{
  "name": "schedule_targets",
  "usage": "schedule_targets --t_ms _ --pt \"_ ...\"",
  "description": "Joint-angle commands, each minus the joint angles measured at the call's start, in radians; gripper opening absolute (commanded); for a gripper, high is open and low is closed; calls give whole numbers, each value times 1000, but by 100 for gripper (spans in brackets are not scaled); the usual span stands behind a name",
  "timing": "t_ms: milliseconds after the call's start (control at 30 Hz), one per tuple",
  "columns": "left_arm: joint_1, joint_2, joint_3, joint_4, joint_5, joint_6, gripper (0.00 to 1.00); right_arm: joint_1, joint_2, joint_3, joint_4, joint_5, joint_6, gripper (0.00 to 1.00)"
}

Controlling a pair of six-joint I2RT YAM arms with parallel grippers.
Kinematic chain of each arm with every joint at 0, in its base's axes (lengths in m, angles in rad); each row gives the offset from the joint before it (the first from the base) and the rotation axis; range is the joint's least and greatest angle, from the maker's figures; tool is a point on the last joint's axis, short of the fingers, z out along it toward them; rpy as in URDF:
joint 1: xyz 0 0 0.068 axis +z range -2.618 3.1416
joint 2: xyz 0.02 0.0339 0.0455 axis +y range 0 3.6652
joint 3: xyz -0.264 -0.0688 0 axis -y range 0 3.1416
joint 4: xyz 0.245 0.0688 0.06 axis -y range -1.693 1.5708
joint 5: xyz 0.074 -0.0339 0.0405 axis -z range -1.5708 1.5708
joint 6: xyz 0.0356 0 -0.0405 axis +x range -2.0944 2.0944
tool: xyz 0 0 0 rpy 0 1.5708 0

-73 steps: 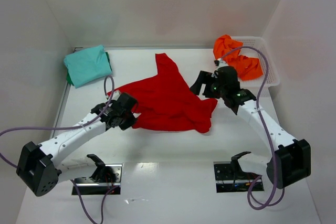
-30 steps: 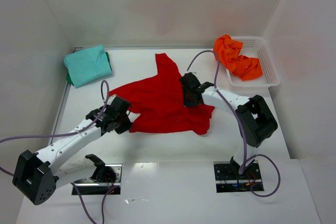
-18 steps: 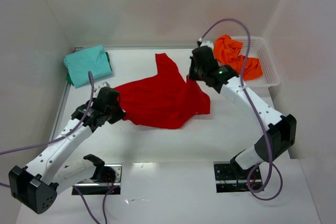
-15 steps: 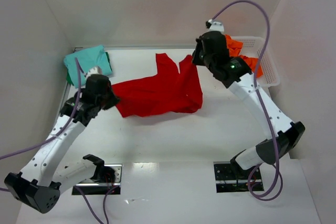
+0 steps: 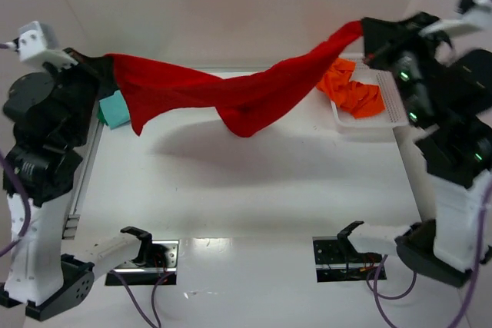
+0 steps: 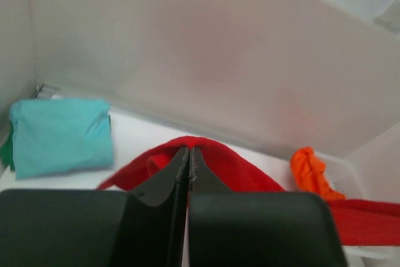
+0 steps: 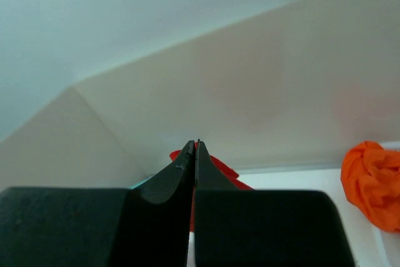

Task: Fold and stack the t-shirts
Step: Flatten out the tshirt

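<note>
Red t-shirt hangs in the air in the top view, strung between the two arms and clear of the tabletop. Its long axis runs side to side. One end is pinched in the right hand above the basket. The other end is in the left hand, well to the left of the basket. The middle sags, and a loose flap droops near the left end. I cannot tell which end is collar and which is hem. The teal t-shirt lies far left of the basket, mostly hidden by the left arm. The orange t-shirt sits crumpled inside the basket.

From the left wrist, the left hand is closed tight with red cloth bunched at its tips. Left of the basket, the teal shirt lies as a neat flat rectangle, so I judge it already folded. The orange one is heaped at the basket's edge.

From the right wrist, the right hand is likewise closed, with a little red cloth showing just past its tips. The orange shirt is low at the right.

As I read it, two shirts are done, the teal one on top of a green one. The red one is only spread for laying out, not yet folded. The orange one is untouched, and nothing is stacked on the teal one.
</note>
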Motion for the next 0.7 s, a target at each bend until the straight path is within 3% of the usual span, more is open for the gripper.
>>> schedule_targets --t_ms 0,100,233,433,667 --pt "6 -122 47 77 21 81 0 0 -256 -78 56 -32 9 0" --pt "6 -250 17 77 21 81 0 0 -402 -190 35 -67 20 0" --pt "6 -373 18 64 -21 92 0 0 -462 -191 1 -77 6 0" --pt "6 -371 -54 111 -102 92 0 0 -323 -129 39 -22 -72 0" --pt "-4 -242 -304 250 -148 58 0 0 -162 -312 200 54 -129 0"
